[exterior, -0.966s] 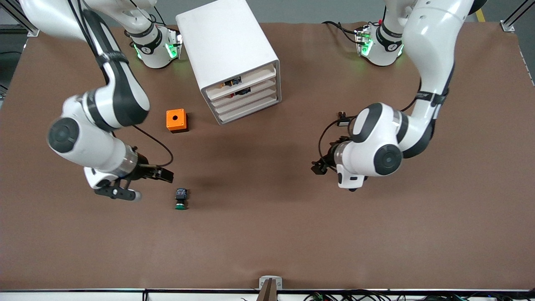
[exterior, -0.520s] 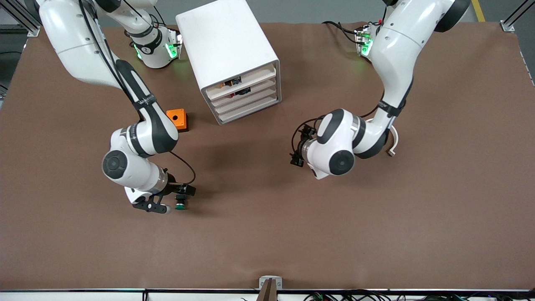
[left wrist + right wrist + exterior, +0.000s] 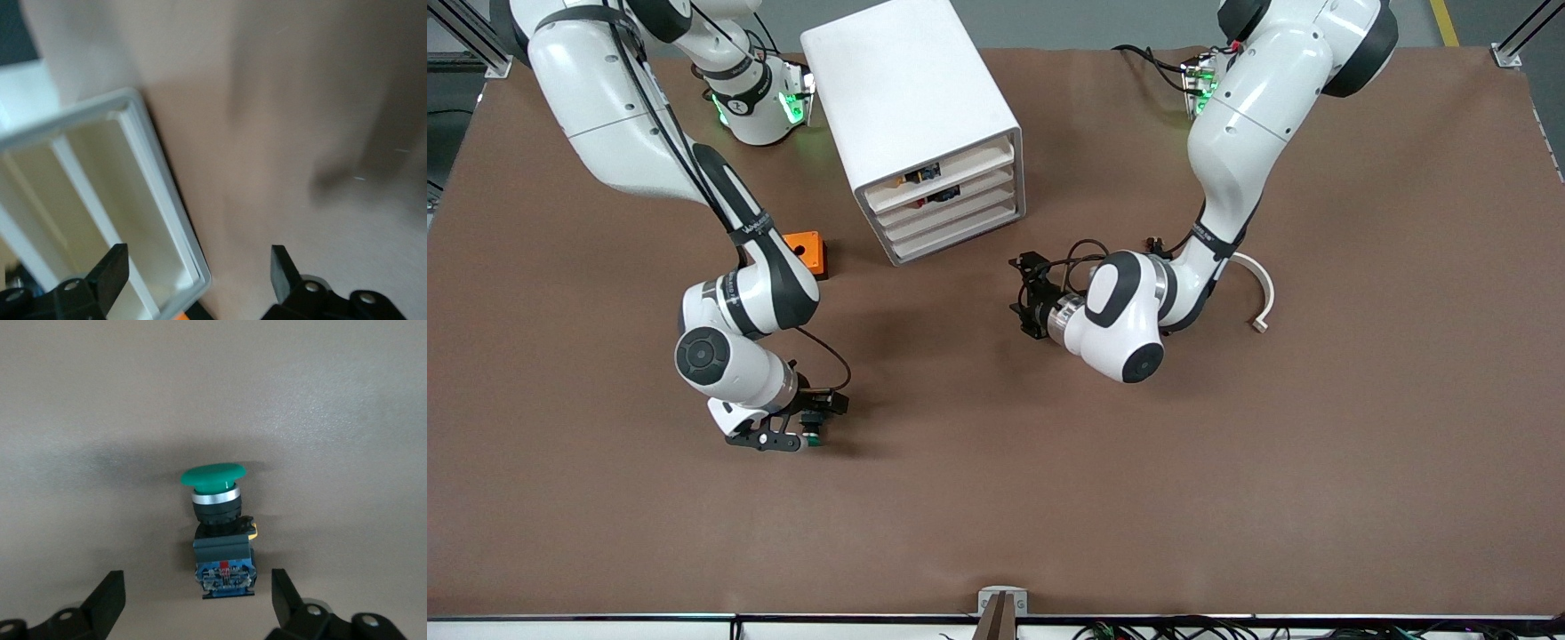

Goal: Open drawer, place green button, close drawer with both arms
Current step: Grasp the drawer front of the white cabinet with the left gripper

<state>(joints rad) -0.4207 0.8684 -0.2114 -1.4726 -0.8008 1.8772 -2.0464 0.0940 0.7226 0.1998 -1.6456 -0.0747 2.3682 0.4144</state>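
Note:
The button (image 3: 219,520) lies on its side on the brown table, green cap (image 3: 811,437) toward the front camera. My right gripper (image 3: 805,428) is low over it and open. In the right wrist view one finger (image 3: 110,597) stands on each side of the blue-and-black body without touching it. My left gripper (image 3: 1027,298) is open and empty, a little off the table, facing the front of the white cabinet (image 3: 911,98) from a short gap. The cabinet's corner (image 3: 133,200) shows between its fingers (image 3: 113,267). The drawer (image 3: 953,213), third from the top, is shut.
An orange box (image 3: 807,252) with a hole sits beside the cabinet, half hidden by my right arm's forearm. A white curved strip (image 3: 1260,298) lies on the table near my left arm's elbow. The two upper drawers show dark parts (image 3: 925,178).
My right gripper has travelled to the button and come down around it. My left arm has swung its gripper toward the cabinet's front. Both grippers' fingers stay apart.

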